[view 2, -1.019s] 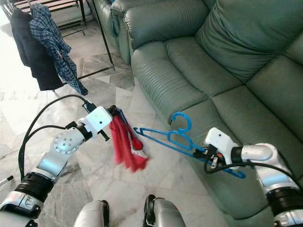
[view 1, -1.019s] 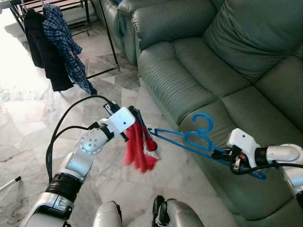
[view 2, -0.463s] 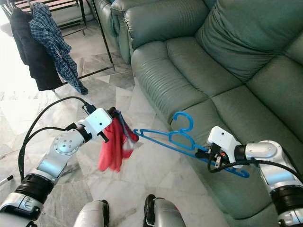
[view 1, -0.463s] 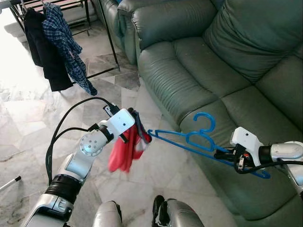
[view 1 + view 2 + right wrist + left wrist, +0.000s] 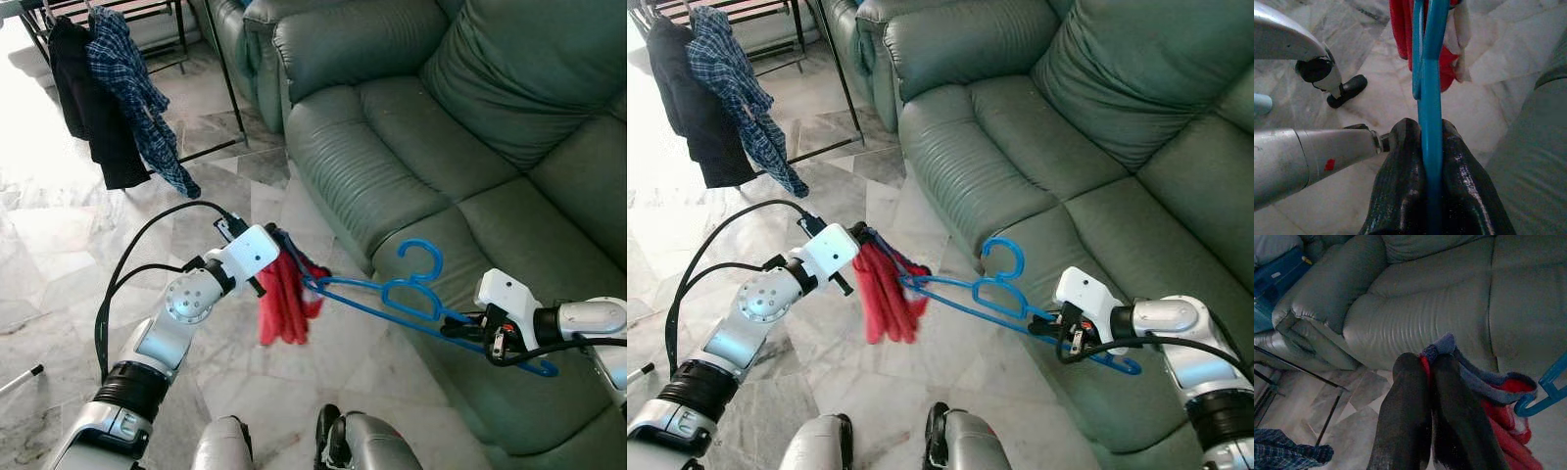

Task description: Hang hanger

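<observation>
Marble floor (image 5: 59,255) lies before a green leather sofa (image 5: 441,127); a rack (image 5: 211,69) with dark clothes stands far left. My right gripper (image 5: 1050,329) is clamped on one end of the blue plastic hanger (image 5: 392,294), held level over the sofa's near edge. My left gripper (image 5: 277,238) pinches a limp red garment (image 5: 284,299) at the hanger's left tip. Judgement: dressing is barely begun; carrying it to the rack and hanging remain.

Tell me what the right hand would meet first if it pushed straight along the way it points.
Probably the marble floor; the right hand points slantwise down toward it.
</observation>
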Available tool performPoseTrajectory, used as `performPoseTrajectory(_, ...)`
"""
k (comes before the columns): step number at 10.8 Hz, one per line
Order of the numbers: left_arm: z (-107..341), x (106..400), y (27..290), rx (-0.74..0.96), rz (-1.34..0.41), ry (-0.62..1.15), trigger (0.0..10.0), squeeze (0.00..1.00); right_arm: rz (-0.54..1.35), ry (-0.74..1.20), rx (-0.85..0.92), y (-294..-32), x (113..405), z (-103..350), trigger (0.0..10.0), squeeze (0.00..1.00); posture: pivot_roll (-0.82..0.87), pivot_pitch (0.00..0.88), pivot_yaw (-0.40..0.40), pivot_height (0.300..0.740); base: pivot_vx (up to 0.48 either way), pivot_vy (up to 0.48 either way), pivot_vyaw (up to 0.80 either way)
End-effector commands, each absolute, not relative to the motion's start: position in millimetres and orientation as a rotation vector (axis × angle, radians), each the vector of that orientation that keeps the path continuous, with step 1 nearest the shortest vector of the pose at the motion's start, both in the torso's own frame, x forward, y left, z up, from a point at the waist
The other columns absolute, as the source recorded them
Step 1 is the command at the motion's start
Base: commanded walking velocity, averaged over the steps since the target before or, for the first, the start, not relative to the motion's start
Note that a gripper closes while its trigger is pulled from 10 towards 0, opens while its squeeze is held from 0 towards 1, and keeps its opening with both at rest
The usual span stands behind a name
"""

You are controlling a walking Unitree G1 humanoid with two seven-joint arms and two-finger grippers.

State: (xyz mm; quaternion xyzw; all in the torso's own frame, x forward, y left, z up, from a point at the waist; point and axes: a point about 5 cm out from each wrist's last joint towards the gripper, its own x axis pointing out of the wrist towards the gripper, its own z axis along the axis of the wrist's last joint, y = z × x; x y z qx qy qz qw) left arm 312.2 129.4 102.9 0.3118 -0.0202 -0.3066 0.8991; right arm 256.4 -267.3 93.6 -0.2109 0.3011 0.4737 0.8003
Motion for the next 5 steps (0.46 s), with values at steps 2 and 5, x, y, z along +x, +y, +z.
performPoseTrajectory(2,104.4,310.7,128.0,0.654,-0.648,-0.052,10.0,0.00,0.996,0.634,-0.476,-274.9,258.1,103.0,10.0,0.00,-0.07,0.189,-0.055,0.740,0.000,0.000,0.00)
performPoseTrajectory(5,104.0,310.8,128.5,0.656,-0.646,-0.050,10.0,0.00,0.995,0.629,-0.477,-276.5,259.0,106.7,10.0,0.00,-0.07,0.190,-0.055,0.740,0.000,0.000,0.00)
